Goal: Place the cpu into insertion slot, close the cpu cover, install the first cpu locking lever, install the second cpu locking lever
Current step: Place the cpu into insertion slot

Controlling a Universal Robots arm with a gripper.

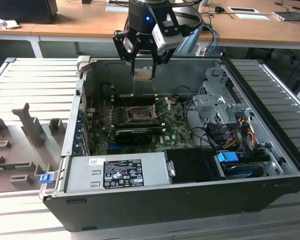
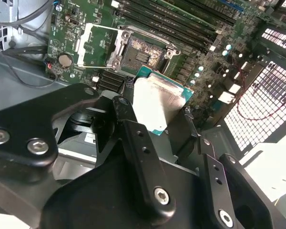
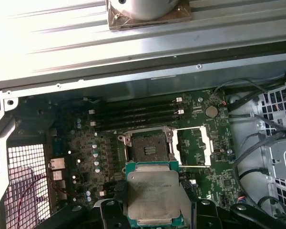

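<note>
Jaws grip the cpu (image 3: pixel 154 193) over the case (image 1: pixel 140 206) holding the motherboard (image 3: pixel 83 143), insertion slot (image 3: pixel 147 149) uncovered.

- The cpu (image 3: pixel 152 193): dull silver metal lid, brushed and faintly smudged, edged by green board.
- The gripper (image 2: pixel 157 107): matt black links with bright steel screw heads.
- The insertion slot (image 3: pixel 148 149): dark matt centre, shiny bare-metal rim.
- The cpu cover (image 3: pixel 206 148): thin, bright silver metal.
- The motherboard (image 3: pixel 214 176): green lacquered board with a slight sheen.
- The computer case (image 1: pixel 190 75): pale grey sheet metal inside, matt black outside.
- The desk (image 1: pixel 80 20), along the top of the exterior view: smooth wood-look surface.
</note>
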